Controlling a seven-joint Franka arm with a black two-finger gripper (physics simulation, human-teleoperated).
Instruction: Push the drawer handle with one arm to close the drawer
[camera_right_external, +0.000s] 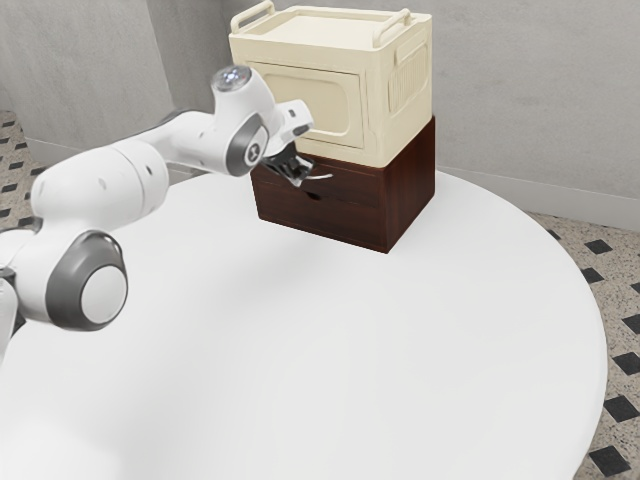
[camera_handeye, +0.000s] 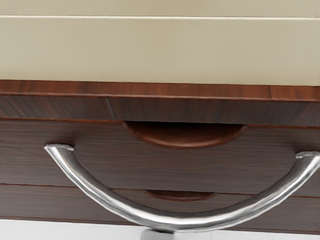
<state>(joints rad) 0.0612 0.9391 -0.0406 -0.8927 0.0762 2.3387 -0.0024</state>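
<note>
One level, centred push on the handle best suited the drawer near the tabletop edge; whether the gripper stood open or closed could not be determined.

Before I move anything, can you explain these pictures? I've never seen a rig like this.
The machine is a white robot arm. One picture looks on from its side; the other looks out from its hand. On the round white table stands a dark wooden cabinet with a cream box on top. The end effector is at the cabinet's front, by the curved metal handle you're meant to push. Whether it grips or touches that handle, I cannot tell.
</note>
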